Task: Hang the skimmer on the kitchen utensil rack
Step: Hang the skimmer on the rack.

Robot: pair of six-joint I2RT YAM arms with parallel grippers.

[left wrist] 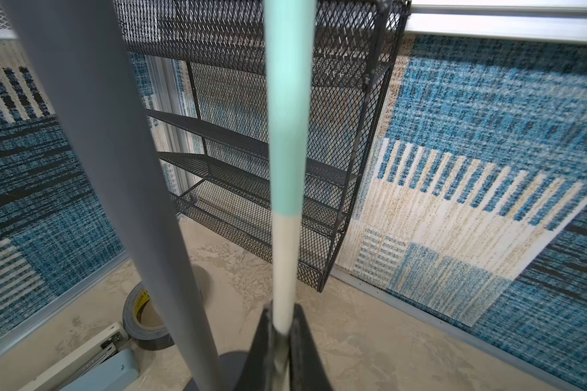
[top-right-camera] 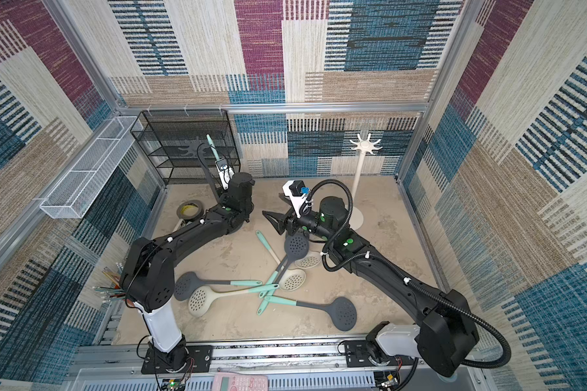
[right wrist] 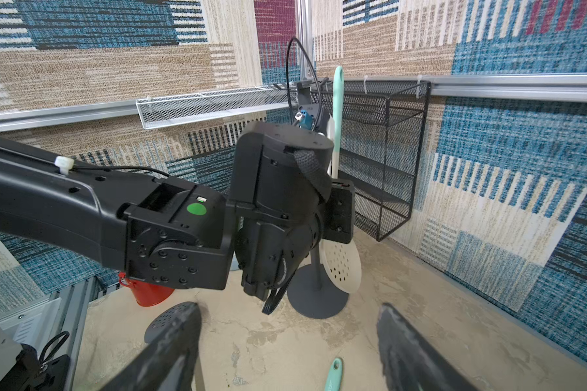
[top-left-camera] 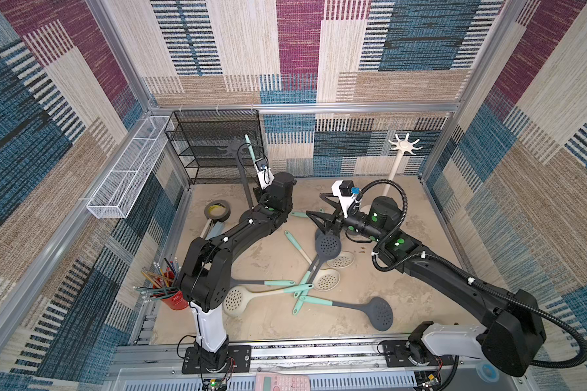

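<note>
Lab robot cell: aluminium frame [top-left-camera: 319, 107] walled in carpet tiles [top-left-camera: 299, 40]; slotted mounting rail [top-left-camera: 319, 353] along near edge.

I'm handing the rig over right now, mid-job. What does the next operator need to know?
Left gripper: shut on the cream perforated skimmer with the mint handle, held upright, head down, beside the dark grey utensil rack's pole.
Right gripper: open, empty, hovering above the sandy table.
Done: skimmer picked up and brought to the rack.
Left: hook the handle end over a prong of the rack top, then release; it looks not yet hung.
Other skimmers lie loose on the table.
</note>
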